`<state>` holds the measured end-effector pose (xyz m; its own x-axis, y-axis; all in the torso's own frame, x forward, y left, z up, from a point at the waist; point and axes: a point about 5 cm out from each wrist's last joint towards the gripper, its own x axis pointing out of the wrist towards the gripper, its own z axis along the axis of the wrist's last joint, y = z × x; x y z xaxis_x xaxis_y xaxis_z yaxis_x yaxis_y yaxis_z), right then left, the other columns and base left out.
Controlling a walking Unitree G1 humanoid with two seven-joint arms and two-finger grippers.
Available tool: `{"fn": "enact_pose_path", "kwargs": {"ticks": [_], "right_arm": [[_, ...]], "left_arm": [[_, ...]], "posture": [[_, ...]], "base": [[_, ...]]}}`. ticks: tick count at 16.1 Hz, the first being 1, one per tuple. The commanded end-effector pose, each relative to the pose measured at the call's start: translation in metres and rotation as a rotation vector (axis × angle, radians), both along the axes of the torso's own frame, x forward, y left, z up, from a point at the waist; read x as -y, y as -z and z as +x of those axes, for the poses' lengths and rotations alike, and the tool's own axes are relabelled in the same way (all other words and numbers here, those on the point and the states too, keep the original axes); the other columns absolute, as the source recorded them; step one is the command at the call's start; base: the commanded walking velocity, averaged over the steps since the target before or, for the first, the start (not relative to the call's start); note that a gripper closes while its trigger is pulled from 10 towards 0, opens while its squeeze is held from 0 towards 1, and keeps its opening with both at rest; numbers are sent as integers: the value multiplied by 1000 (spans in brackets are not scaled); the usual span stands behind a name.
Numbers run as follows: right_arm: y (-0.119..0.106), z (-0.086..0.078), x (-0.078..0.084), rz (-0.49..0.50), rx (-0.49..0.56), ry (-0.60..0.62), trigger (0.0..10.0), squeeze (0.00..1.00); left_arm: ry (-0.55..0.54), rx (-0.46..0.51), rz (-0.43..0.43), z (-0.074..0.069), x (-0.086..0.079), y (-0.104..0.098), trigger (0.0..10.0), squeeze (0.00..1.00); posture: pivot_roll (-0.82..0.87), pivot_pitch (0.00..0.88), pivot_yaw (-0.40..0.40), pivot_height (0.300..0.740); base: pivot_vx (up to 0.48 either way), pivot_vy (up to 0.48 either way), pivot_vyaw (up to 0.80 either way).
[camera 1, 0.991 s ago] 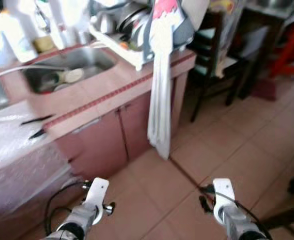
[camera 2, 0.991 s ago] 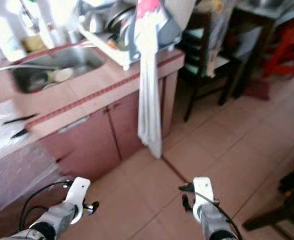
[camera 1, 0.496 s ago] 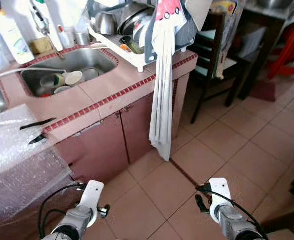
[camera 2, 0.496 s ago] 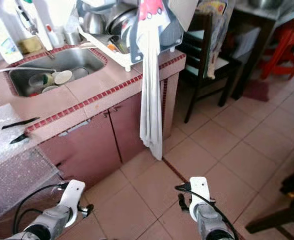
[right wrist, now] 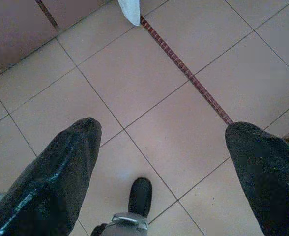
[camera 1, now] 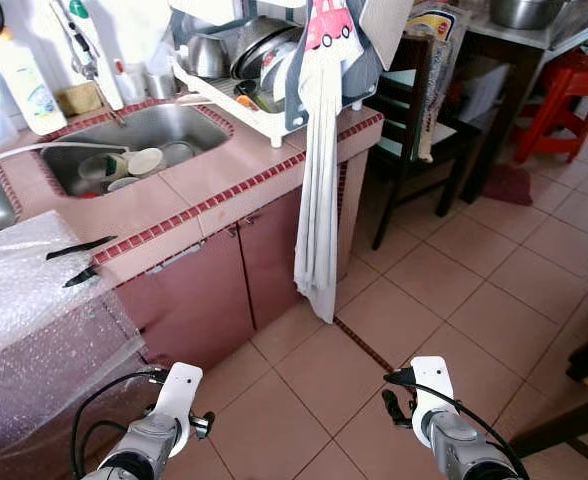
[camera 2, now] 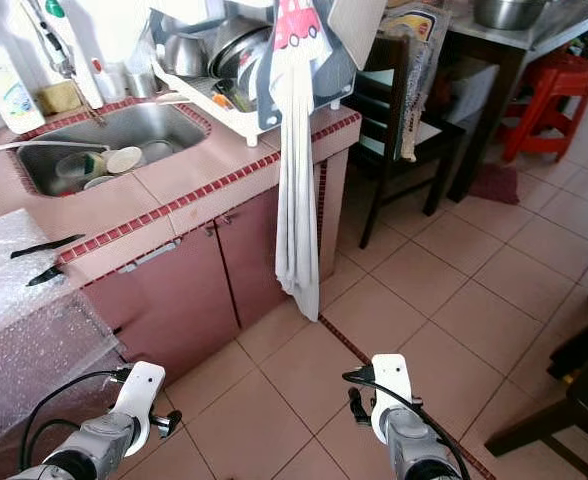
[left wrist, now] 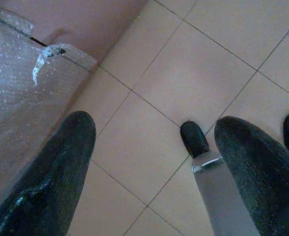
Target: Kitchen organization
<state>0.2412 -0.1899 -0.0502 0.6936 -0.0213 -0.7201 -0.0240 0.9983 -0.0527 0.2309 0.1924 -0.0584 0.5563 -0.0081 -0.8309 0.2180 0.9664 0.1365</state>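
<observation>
Left gripper (left wrist: 154,162) hanging low over the floor tiles (camera 1: 424,300), fingers spread wide and holding nothing; right gripper (right wrist: 161,162) likewise — spread wide, empty, pointed at the floor. Work lying ahead and to the left: tiled counter (camera 1: 224,185) running away on a diagonal, sink (camera 1: 134,135) with cups and bowls in it set well back, dish rack (camera 1: 264,70) crowded with pots at the far corner, white towel (camera 1: 319,200) draped down the cabinet front. Nearer still, bubble wrap (camera 1: 24,300) over the near counter end, two strips of black tape (camera 1: 79,260) at its edge. Left arm the closer one to all of it — by judgement the likelier to reach first. Against the earlier frames: sharper picture, counter sitting slightly further left, a camera shift rather than any moved object; both arms as low as before.
</observation>
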Motion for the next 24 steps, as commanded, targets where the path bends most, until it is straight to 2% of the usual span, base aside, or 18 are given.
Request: {"fn": "enact_pose_path", "kwargs": {"ticks": [1,13,21,24], "right_arm": [[0,0,-2,0,-2,-2,10000,0],[1,-1,-1,5,-1,15,10000,0],[0,-1,6,-6,1,43,10000,0],[0,-1,6,-11,-1,40,10000,0]], "left_arm": [[9,-1,11,0,-2,-1,10000,0],[9,-8,16,0,-3,0,10000,0],[-28,8,44,4,-10,-4,10000,0],[-64,-12,56,1,-13,-2,10000,0]], "posture": [[-124,41,51,740],[-121,46,59,740],[-118,39,65,740],[-117,35,66,740]], "base": [[0,0,0],[0,-363,0],[0,0,0],[0,0,0]]}}
